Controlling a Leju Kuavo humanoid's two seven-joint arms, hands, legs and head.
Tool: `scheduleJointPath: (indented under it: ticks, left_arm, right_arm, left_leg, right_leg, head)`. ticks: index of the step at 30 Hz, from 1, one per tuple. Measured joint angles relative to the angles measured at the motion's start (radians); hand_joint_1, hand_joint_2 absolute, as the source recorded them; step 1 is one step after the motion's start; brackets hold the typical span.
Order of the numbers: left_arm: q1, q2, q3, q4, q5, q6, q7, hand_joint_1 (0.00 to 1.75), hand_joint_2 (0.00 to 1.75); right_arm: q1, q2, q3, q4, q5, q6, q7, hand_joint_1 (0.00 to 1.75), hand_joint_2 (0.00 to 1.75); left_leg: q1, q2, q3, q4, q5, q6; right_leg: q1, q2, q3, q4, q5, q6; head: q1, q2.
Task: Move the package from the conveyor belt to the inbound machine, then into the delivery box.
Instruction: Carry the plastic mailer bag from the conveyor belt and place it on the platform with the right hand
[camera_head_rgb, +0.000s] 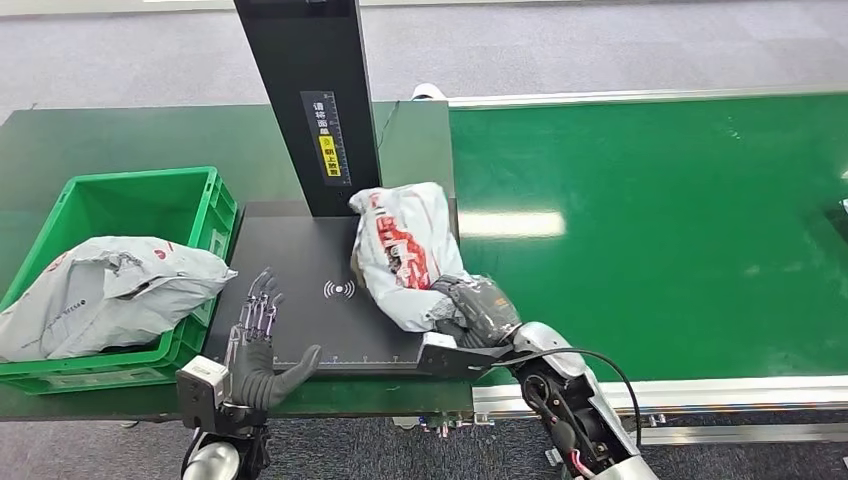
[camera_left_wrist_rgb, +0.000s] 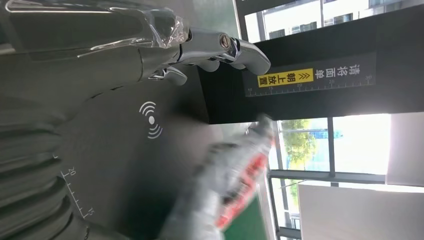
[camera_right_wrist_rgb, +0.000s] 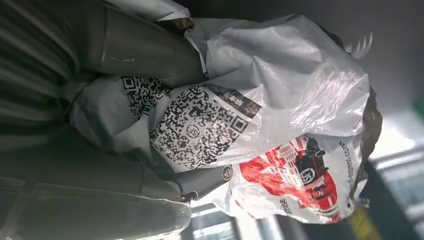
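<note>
While my right hand (camera_head_rgb: 478, 307) is closed around the near end of the package (camera_head_rgb: 405, 250), I have that soft bag in the air above the right part of the inbound machine's black platform (camera_head_rgb: 300, 290), its far end close to the foot of the dark upright column (camera_head_rgb: 310, 100). I judge this is the scanning step: the bag is off the green conveyor belt (camera_head_rgb: 650, 230) and is still being carried near the white wireless mark (camera_head_rgb: 339, 290) printed on the platform, probably so the reader can catch its label. In the right wrist view the thumb and fingers (camera_right_wrist_rgb: 150, 50) pinch crinkled, glossy white plastic (camera_right_wrist_rgb: 280, 90) printed with black QR squares and a red logo; the film is thin and wrinkled, so I expect it to sag and slip rather than hold a shape. My left hand (camera_head_rgb: 258, 340) holds nothing, fingers spread and raised over the platform's near left edge, seemingly waiting to take over. To its left the green plastic delivery box (camera_head_rgb: 190, 205), ribbed and rigid, already carries a grey crumpled mailer (camera_head_rgb: 110, 290) that overhangs its rim. The platform looks matte and flat, with a ruler scale along its near edge.
</note>
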Motion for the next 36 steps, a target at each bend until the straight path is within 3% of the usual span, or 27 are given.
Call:
scheduleJointPath:
  ticks: [5, 9, 14, 20, 21, 24, 25, 36]
  left_arm:
    - [-0.001, 0.0, 0.0, 0.001, 0.002, 0.002, 0.0, 0.0, 1.75]
    - [-0.002, 0.0, 0.0, 0.004, 0.003, 0.002, 0.001, 0.0, 1.75]
    - [-0.002, -0.002, 0.0, 0.013, 0.006, 0.006, 0.003, 0.0, 1.75]
    - [0.003, -0.001, 0.001, 0.013, 0.008, 0.014, 0.003, 0.0, 1.75]
    - [0.003, -0.001, 0.001, 0.013, 0.01, 0.014, 0.002, 0.0, 1.75]
    - [0.004, 0.0, 0.002, 0.013, 0.015, 0.016, 0.002, 0.0, 1.75]
    - [0.004, 0.0, 0.002, 0.013, 0.017, 0.016, 0.002, 0.0, 1.75]
    - [0.005, 0.0, 0.005, 0.013, 0.018, 0.017, 0.002, 0.0, 1.75]
  right_arm:
    - [-0.081, -0.002, 0.128, 0.106, 0.017, 0.006, 0.004, 1.75, 1.75]
    - [-0.102, -0.001, 0.158, 0.127, 0.016, 0.007, 0.005, 1.75, 1.75]
    - [-0.211, 0.007, 0.318, 0.216, -0.012, -0.008, -0.06, 1.75, 1.75]
    - [-0.22, 0.016, 0.364, 0.224, -0.067, -0.086, -0.094, 1.75, 1.75]
    - [-0.22, 0.018, 0.37, 0.224, -0.071, -0.096, -0.093, 1.66, 1.75]
    - [-0.219, 0.021, 0.383, 0.224, -0.077, -0.128, -0.078, 0.35, 1.75]
    - [-0.219, 0.022, 0.386, 0.225, -0.078, -0.139, -0.072, 0.0, 1.75]
    - [-0.218, 0.025, 0.402, 0.236, -0.1, -0.165, -0.07, 0.0, 1.75]
  left_leg:
    - [0.0, 0.0, 0.0, 0.0, 0.0, 0.0]
    - [0.0, 0.0, 0.0, 0.0, 0.0, 0.0]
    - [0.0, 0.0, 0.0, 0.0, 0.0, 0.0]
    - [0.0, 0.0, 0.0, 0.0, 0.0, 0.0]
    - [0.0, 0.0, 0.0, 0.0, 0.0, 0.0]
    - [0.0, 0.0, 0.0, 0.0, 0.0, 0.0]
    - [0.0, 0.0, 0.0, 0.0, 0.0, 0.0]
    - [0.0, 0.0, 0.0, 0.0, 0.0, 0.0]
  right_leg:
    - [0.0, 0.0, 0.0, 0.0, 0.0, 0.0]
    - [0.0, 0.0, 0.0, 0.0, 0.0, 0.0]
    - [0.0, 0.0, 0.0, 0.0, 0.0, 0.0]
    - [0.0, 0.0, 0.0, 0.0, 0.0, 0.0]
    - [0.0, 0.0, 0.0, 0.0, 0.0, 0.0]
    - [0.0, 0.0, 0.0, 0.0, 0.0, 0.0]
    - [0.0, 0.0, 0.0, 0.0, 0.0, 0.0]
    - [0.0, 0.0, 0.0, 0.0, 0.0, 0.0]
  head:
    - [0.0, 0.0]
    - [0.0, 0.0]
    - [0.0, 0.0]
    - [0.0, 0.0]
    - [0.0, 0.0]
    - [0.0, 0.0]
    - [0.0, 0.0]
    - [0.0, 0.0]
